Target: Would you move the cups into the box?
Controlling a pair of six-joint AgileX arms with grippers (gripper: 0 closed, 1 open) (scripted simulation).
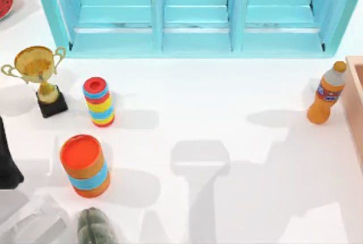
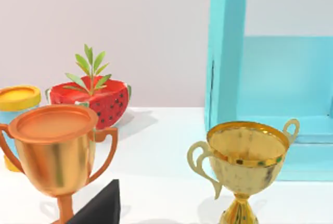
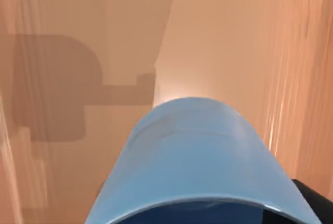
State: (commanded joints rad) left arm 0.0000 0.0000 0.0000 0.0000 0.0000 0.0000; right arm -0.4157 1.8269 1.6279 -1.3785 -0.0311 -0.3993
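Box (image 1: 357, 108) first: a big pale tan container with a thick straight rim, cut off at the table's right edge in the top view, just beside the orange bottle (image 1: 326, 93); in the right wrist view its peach inner floor and walls (image 3: 218, 41) lie behind everything else, so I judge the right arm is over or inside it. Blue cup (image 3: 197, 156) comes next, a plain handleless tumbler sitting right up against that wrist camera with the box's inside beyond it, which suggests the right gripper is carrying it, though I cannot tell how its fingers stand. It looks stiff, smooth and light, probably slippery on the wall, so a firm pinch across the rim or around the mid-body seems safest. Well away from the box, the left gripper (image 1: 7, 164) waits near the gold trophy (image 1: 38, 76); whether its fingers are spread or closed I cannot tell.
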